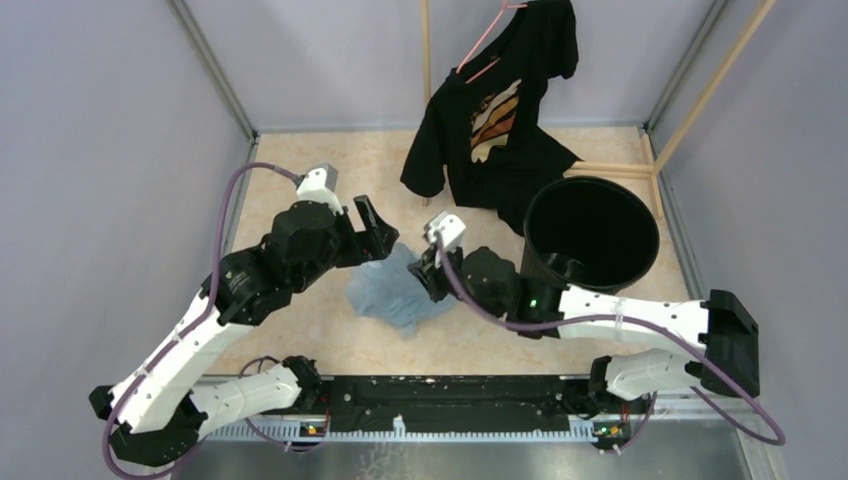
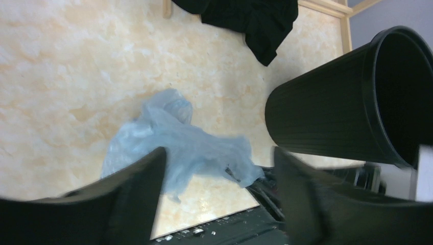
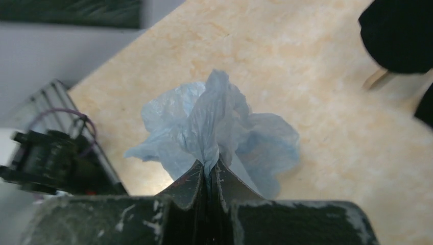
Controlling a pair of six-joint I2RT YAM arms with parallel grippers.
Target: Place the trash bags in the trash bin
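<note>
Currently a beige marbled table [image 1: 370, 170] is seen, boxed in by pale grey walls [image 1: 100, 150]. A black T-shirt [image 1: 500, 110] on a pink hanger [image 1: 482, 42] is hung at the back, its hem draped just behind the trash bin [image 1: 590, 235], stood upright at the right beside a wooden frame [image 1: 610, 168]. The trash bag [image 1: 385, 295] is found hanging crumpled over the table, outside the bin, between both grippers. A raised fold is pinched tight in the right gripper [image 3: 208, 171]. The left gripper [image 2: 219, 153] is held wide open above the bag, not touching. The bag's right edge is covered by the right gripper; the bin's near wall is cut by the right arm [image 1: 620, 315].
</note>
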